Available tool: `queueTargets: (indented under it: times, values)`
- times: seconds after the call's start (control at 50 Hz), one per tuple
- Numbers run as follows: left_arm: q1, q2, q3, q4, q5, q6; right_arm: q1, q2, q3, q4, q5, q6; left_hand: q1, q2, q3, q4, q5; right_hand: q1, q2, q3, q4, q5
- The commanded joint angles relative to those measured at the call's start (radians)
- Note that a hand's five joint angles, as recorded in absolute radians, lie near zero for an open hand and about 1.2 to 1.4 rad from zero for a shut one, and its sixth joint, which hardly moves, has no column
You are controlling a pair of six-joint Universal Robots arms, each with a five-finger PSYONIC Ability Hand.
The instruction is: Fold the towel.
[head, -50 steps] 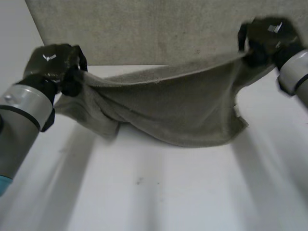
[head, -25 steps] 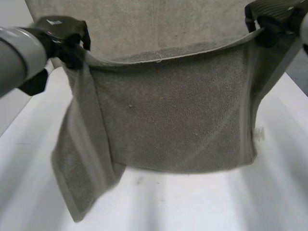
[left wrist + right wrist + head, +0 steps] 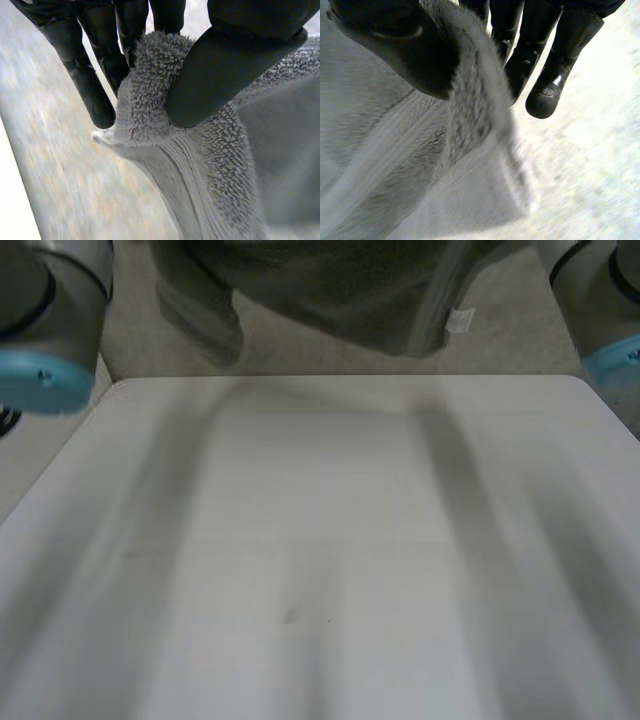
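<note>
The grey towel (image 3: 330,300) hangs in the air above the table's far edge, its lower hem and a small white label (image 3: 460,320) showing in the head view. In the left wrist view my left hand (image 3: 235,65) pinches a bunched corner of the towel (image 3: 150,100) between thumb and fingers. My right hand (image 3: 395,45) pinches the other top corner of the towel (image 3: 470,105) in the same way, and the cloth drops away below it. The left arm (image 3: 50,330) and right arm (image 3: 600,300) stand high at either side.
The white table (image 3: 320,540) lies bare below the hanging towel. Beyond its far edge is a grey wall.
Both hands have risen with the towel's corners and left the head view. The towel has come fully off the table and now hangs at the far edge.
</note>
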Motion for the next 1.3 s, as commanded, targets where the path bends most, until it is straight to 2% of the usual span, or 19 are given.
queueTargets:
  times: [0.02, 0.04, 0.08, 0.12, 0.24, 0.28, 0.36, 0.46, 0.5, 0.52, 0.56, 0.6, 0.86, 1.06, 1.22, 1.3]
  values:
    - [0.007, 0.038, -0.359, 0.027, 0.004, 0.007, -0.003, -0.027, 0.312, 0.059, -0.088, -0.020, 0.206, 0.178, 0.178, 0.176, 0.189, 0.058, 0.071, 0.073, 0.055, 0.055]
    - [0.010, 0.030, -0.429, 0.053, 0.007, 0.009, -0.003, -0.027, 0.313, 0.059, -0.088, -0.020, 0.206, 0.178, 0.178, 0.176, 0.189, 0.058, 0.071, 0.073, 0.055, 0.055]
    - [0.010, 0.024, -0.494, 0.085, 0.008, 0.013, -0.003, -0.018, 0.465, 0.043, -0.102, -0.060, 0.206, 0.178, 0.178, 0.176, 0.189, 0.058, 0.071, 0.073, 0.055, 0.055]
    - [0.010, -0.008, -0.607, 0.163, 0.020, 0.015, -0.003, -0.007, 0.532, 0.034, -0.102, -0.088, 0.206, 0.178, 0.178, 0.176, 0.189, 0.058, 0.071, 0.073, 0.055, 0.055]
    - [0.010, -0.075, -0.721, 0.237, 0.048, 0.032, -0.005, 0.053, 0.757, -0.023, -0.090, -0.175, 0.206, 0.178, 0.178, 0.176, 0.189, 0.058, 0.071, 0.073, 0.055, 0.055]
    - [0.009, -0.100, -0.764, 0.239, 0.056, 0.091, -0.006, 0.053, 0.802, -0.032, -0.088, -0.178, 0.206, 0.178, 0.178, 0.176, 0.189, 0.058, 0.071, 0.073, 0.055, 0.055]
    - [0.009, -0.095, -0.813, 0.237, 0.057, 0.165, -0.033, 0.016, 0.891, -0.038, -0.088, -0.172, 0.206, 0.178, 0.178, 0.176, 0.189, 0.058, 0.071, 0.073, 0.055, 0.055]
    - [0.010, -0.025, -0.881, 0.239, 0.060, 0.213, -0.088, -0.166, 1.067, -0.082, -0.100, -0.148, 0.206, 0.178, 0.178, 0.176, 0.189, 0.058, 0.071, 0.073, 0.055, 0.055]
    - [0.010, 0.021, -0.926, 0.249, 0.060, 0.213, -0.088, -0.166, 1.068, -0.083, -0.100, -0.148, -0.135, -0.164, -0.163, -0.165, -0.152, 0.058, 0.071, 0.073, 0.055, 0.055]
    - [0.010, 0.021, -0.927, 0.250, 0.060, 0.213, -0.100, -0.195, 1.106, -0.108, -0.102, -0.133, -0.137, -0.166, -0.165, -0.167, -0.154, 0.058, 0.071, 0.073, 0.055, 0.055]
    - [0.012, 0.041, -0.950, 0.259, 0.060, 0.213, -0.112, -0.231, 1.146, -0.129, -0.104, -0.113, -0.307, -0.335, -0.335, -0.336, -0.324, 0.058, 0.071, 0.073, 0.055, 0.055]
    - [0.012, 0.047, -0.954, 0.263, 0.060, 0.213, -0.132, -0.275, 1.195, -0.141, -0.105, -0.085, -0.334, -0.362, -0.362, -0.363, -0.351, 0.058, 0.071, 0.073, 0.055, 0.055]
    - [0.012, 0.053, -1.008, 0.268, 0.060, 0.217, -0.214, -0.277, 1.313, -0.242, -0.160, -0.053, -0.349, -0.377, -0.376, -0.378, -0.366, 0.058, 0.071, 0.073, 0.055, 0.055]
    - [0.015, 0.069, -1.019, 0.268, 0.065, 0.216, -0.234, -0.278, 1.342, -0.256, -0.166, -0.051, -0.343, -0.371, -0.371, -0.372, -0.360, 0.058, 0.071, 0.073, 0.055, 0.055]
    - [0.025, 0.115, -1.059, 0.254, 0.088, 0.219, -0.237, -0.277, 1.351, -0.268, -0.168, -0.051, -0.340, -0.368, -0.368, -0.369, -0.357, 0.058, 0.071, 0.073, 0.055, 0.055]
    - [0.038, 0.150, -1.082, 0.251, 0.144, 0.223, -0.237, -0.265, 1.351, -0.279, -0.168, -0.053, -0.340, -0.368, -0.368, -0.369, -0.357, 0.058, 0.071, 0.073, 0.055, 0.055]
